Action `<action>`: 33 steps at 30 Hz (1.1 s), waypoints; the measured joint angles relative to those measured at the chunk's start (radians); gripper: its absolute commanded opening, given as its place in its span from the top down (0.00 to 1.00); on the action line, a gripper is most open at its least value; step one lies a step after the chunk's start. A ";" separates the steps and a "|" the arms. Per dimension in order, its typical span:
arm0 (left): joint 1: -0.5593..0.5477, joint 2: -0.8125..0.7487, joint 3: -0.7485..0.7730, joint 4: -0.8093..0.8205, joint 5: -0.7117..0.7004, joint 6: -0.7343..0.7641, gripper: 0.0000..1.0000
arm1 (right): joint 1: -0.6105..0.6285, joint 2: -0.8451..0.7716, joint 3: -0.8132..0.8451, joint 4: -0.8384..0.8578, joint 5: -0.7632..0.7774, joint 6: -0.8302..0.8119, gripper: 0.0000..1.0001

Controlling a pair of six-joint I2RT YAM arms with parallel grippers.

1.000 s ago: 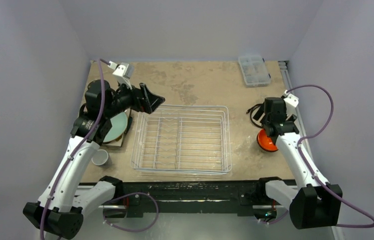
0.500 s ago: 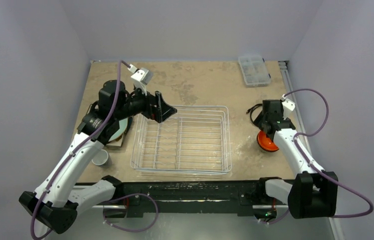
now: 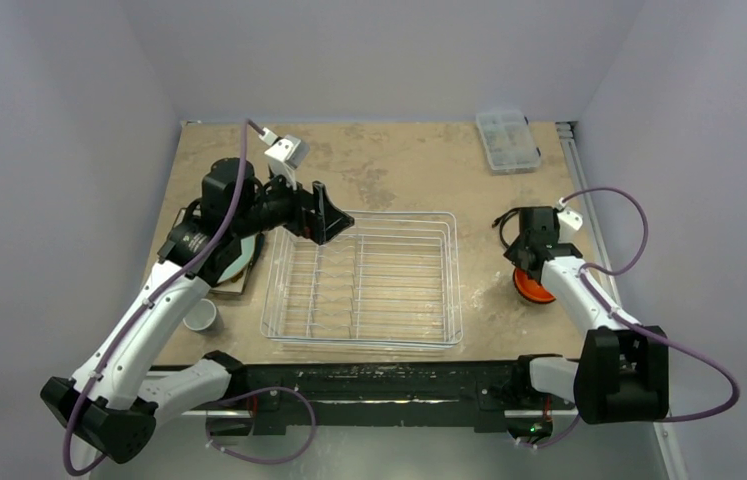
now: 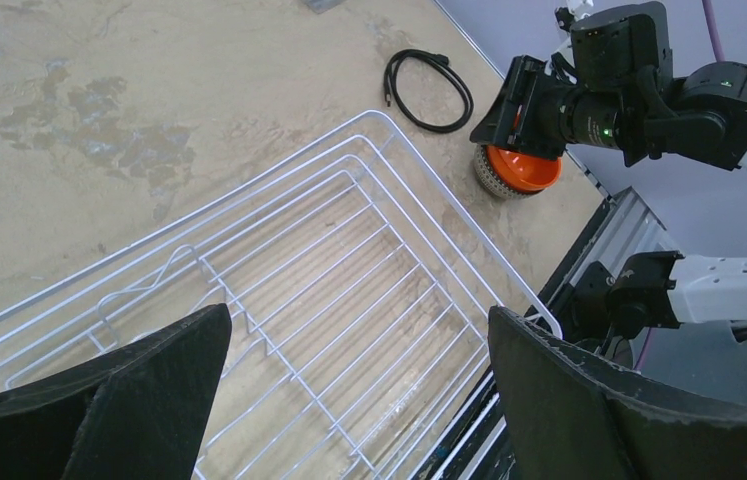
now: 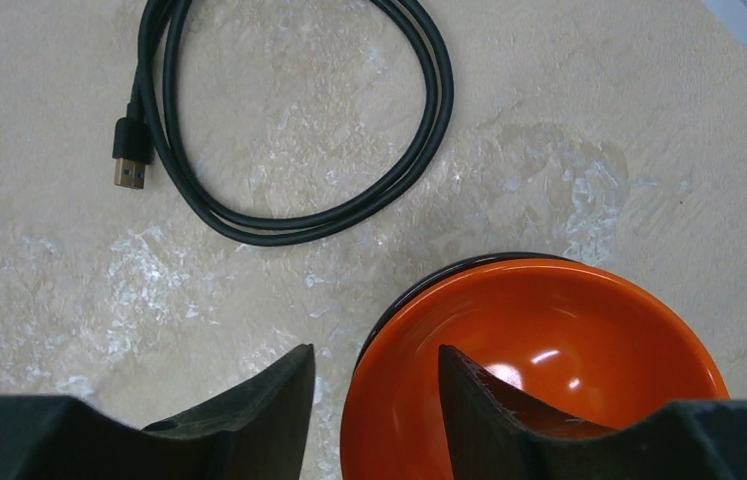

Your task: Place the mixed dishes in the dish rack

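Note:
The dish rack (image 3: 449, 285) (image 4: 349, 250), a silver wire basket, sits mid-table with nothing in it. My left gripper (image 3: 334, 222) (image 4: 359, 312) hovers wide open over its far left corner, holding nothing. An orange bowl (image 3: 535, 290) (image 4: 521, 170) (image 5: 569, 340) rests at the right, with a dark rim (image 5: 419, 280) showing just under it. My right gripper (image 3: 529, 264) (image 5: 376, 350) straddles its far left rim, one finger inside and one outside, with gaps still visible. At the left are a pale-teal plate (image 3: 241, 250) on a square plate (image 3: 232, 281) and a small grey cup (image 3: 199, 315).
A black coiled cable (image 3: 504, 225) (image 5: 299, 130) lies just beyond the orange bowl. A clear plastic compartment box (image 3: 507, 140) stands at the back right. Walls close in on both sides.
My right gripper dropped onto the orange bowl's rim and its jaws narrowed. My left arm shifted slightly right above the rack's far left corner.

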 measured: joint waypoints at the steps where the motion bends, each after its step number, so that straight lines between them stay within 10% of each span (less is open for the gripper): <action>1: 0.000 0.003 0.000 -0.001 0.000 0.000 0.01 | 0.000 0.000 -0.006 0.002 0.001 0.005 0.55; 33: -0.014 0.045 0.021 -0.041 -0.014 0.008 0.02 | 0.000 -0.113 -0.029 -0.012 0.079 0.034 1.00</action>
